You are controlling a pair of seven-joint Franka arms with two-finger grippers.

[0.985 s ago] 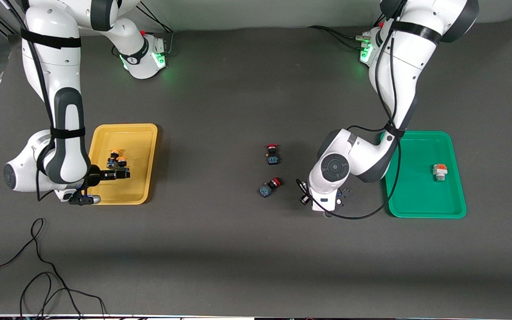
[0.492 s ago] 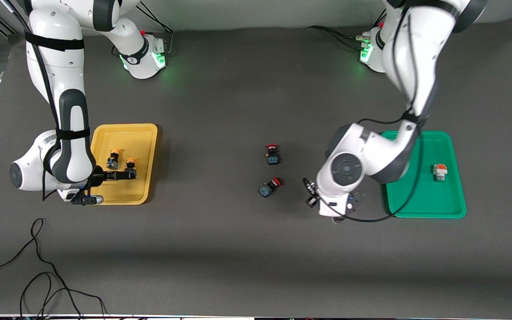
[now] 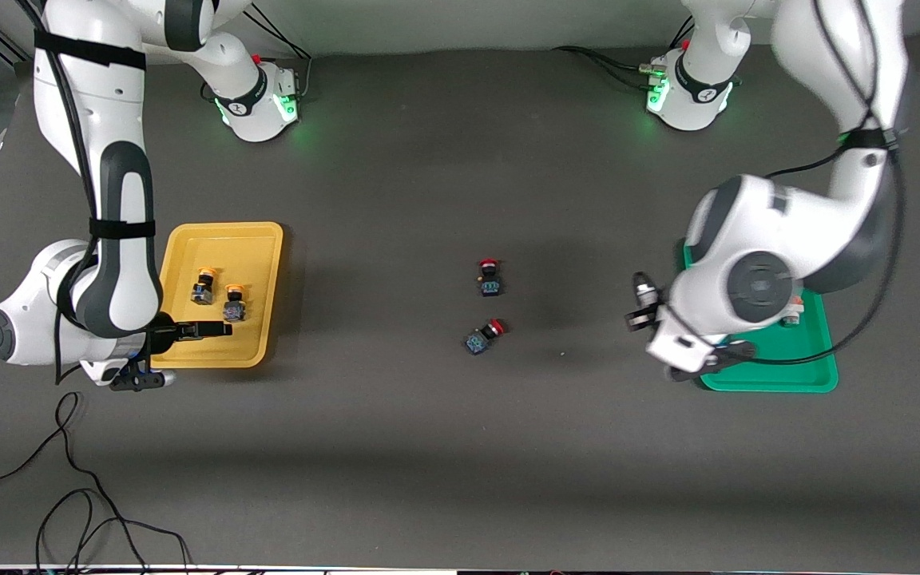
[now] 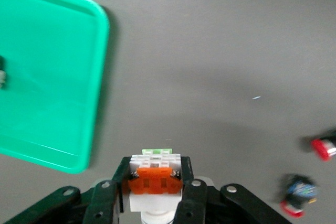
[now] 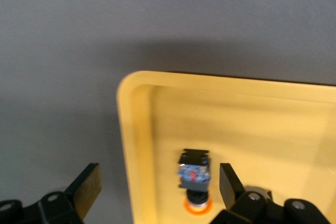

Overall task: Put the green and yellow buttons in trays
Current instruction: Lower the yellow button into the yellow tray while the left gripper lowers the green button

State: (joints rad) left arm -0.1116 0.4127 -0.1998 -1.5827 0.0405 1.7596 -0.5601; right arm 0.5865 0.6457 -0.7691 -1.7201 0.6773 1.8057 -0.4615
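My left gripper is shut on a white-grey button with an orange block and a green tip. It holds the button in the air over the table, beside the corner of the green tray, which also shows in the left wrist view. A second white-grey button lies in that tray, partly hidden by the arm. My right gripper is open and empty over the rim of the yellow tray. Two yellow-capped buttons lie in that tray. One of them lies below the open fingers.
Two red-capped black-blue switches lie mid-table; both show in the left wrist view. A black cable loops on the table near the front camera, at the right arm's end.
My left gripper has risen from the table with the white-grey button and swung toward the green tray. My right gripper let go of a yellow button in the yellow tray and drew back.
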